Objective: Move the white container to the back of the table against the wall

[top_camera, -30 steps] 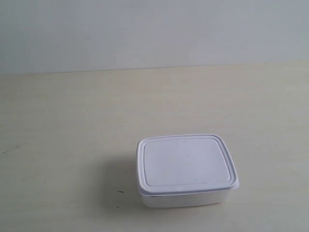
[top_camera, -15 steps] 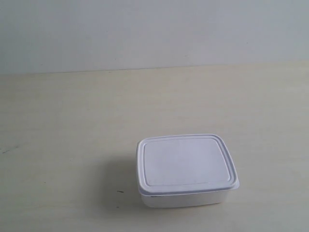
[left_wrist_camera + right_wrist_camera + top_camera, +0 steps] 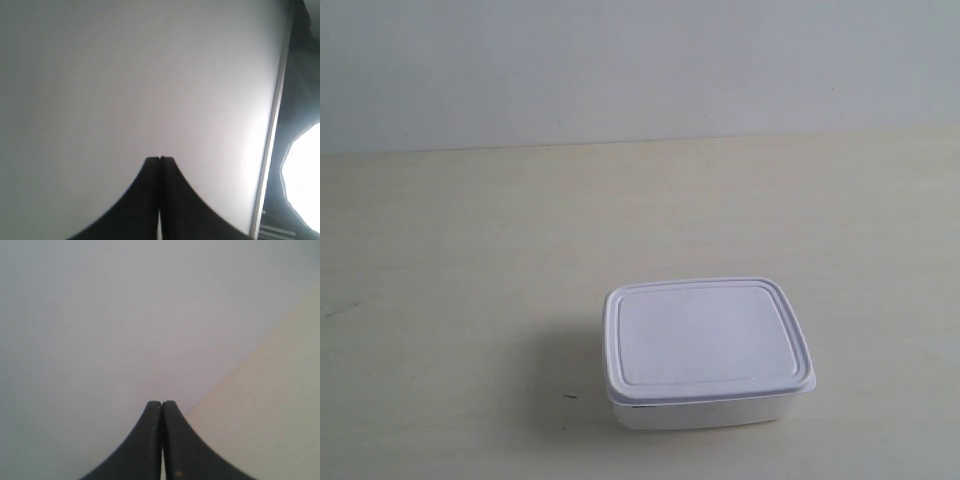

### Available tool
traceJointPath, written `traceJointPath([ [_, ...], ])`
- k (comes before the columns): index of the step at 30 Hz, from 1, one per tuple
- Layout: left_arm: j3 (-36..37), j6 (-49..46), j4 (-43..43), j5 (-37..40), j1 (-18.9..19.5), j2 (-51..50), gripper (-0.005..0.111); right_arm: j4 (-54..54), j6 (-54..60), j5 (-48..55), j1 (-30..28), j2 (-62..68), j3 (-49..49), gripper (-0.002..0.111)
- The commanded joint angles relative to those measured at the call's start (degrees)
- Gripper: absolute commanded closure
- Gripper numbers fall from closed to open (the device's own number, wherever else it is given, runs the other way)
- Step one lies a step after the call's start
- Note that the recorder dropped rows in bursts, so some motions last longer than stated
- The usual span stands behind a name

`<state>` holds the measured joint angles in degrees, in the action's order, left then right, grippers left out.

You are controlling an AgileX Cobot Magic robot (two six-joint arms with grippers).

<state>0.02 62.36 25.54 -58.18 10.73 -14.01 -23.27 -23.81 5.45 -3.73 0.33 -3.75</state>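
Note:
The white container (image 3: pixel 708 352), a small lidded box with rounded corners, rests on the pale cream table (image 3: pixel 470 260) near its front, right of centre in the exterior view. The grey-white wall (image 3: pixel 640 70) rises behind the table's far edge, well apart from the box. Neither arm shows in the exterior view. My left gripper (image 3: pixel 159 159) is shut with nothing between its black fingers, facing a plain pale surface. My right gripper (image 3: pixel 161 403) is also shut and empty, with wall (image 3: pixel 100 315) and a strip of table (image 3: pixel 280 405) ahead. The container is out of both wrist views.
A small dark speck (image 3: pixel 568 397) lies on the table left of the box. In the left wrist view a dark edge and a bright patch (image 3: pixel 302 180) sit beside the pale surface.

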Motion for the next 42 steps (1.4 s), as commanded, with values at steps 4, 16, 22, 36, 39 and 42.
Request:
traceJointPath([
  [4, -9.3, 19.2, 30.4, 7.2, -0.5, -5.5, 0.107, -14.4, 24.4, 12.7, -0.3, 0.7, -11.1, 0.108],
  [16, -14.7, 40.2, 50.6, 5.4, -0.9, -14.6, 0.107, -33.8, 58.7, 39.2, 0.0, 24.6, -26.8, 0.108],
  [22, -14.7, 40.7, 53.0, 9.5, -11.5, -18.6, 0.107, -30.3, 63.1, 42.7, 12.0, 40.4, -30.6, 0.108],
  [36, -16.9, 38.3, 54.4, 34.6, -44.5, -47.8, 0.107, 6.3, 33.4, 35.7, 36.6, 57.9, -30.6, 0.108],
  [39, -18.8, 38.2, 53.4, 37.0, -47.7, -52.0, 0.107, 7.8, 31.2, 35.5, 38.9, 60.2, -30.6, 0.108],
  [42, -21.2, 37.1, 53.3, 38.0, -50.2, -56.3, 0.107, 7.9, 31.1, 34.7, 40.8, 62.9, -30.6, 0.108],
])
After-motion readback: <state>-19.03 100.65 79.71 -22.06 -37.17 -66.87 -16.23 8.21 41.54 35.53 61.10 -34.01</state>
